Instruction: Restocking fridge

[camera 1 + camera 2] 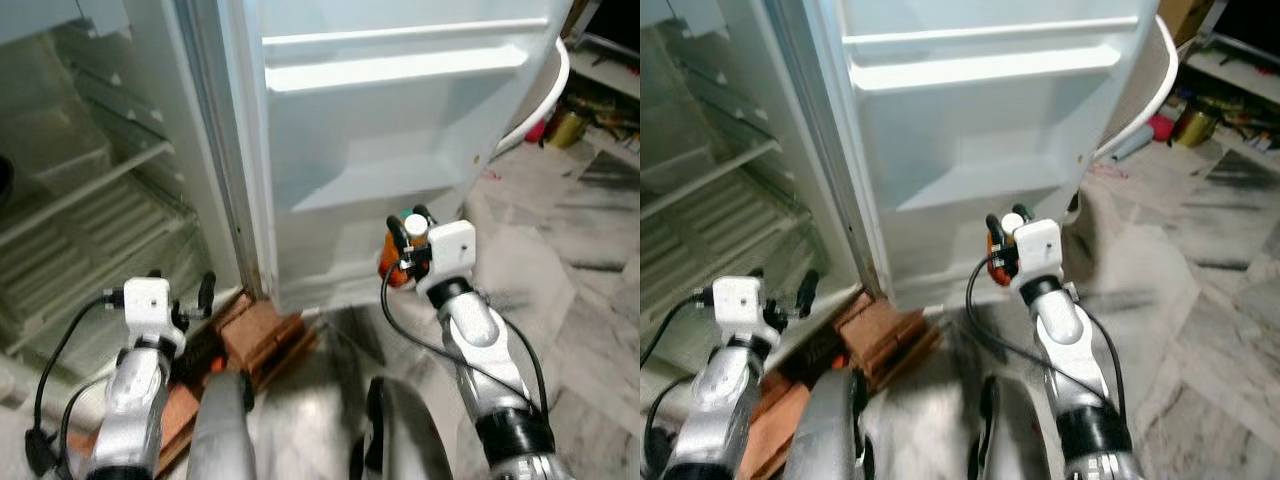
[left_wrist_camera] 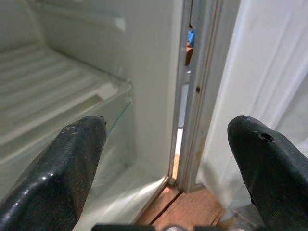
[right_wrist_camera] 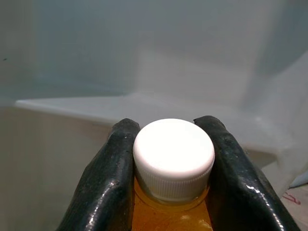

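Here we record the right gripper clamped on an orange bottle just below its white cap, held upright in front of the open fridge door, near the lower door shelf. Our left gripper hangs spread and empty, low by the bricks. Beyond it lie the fridge's glass shelves.
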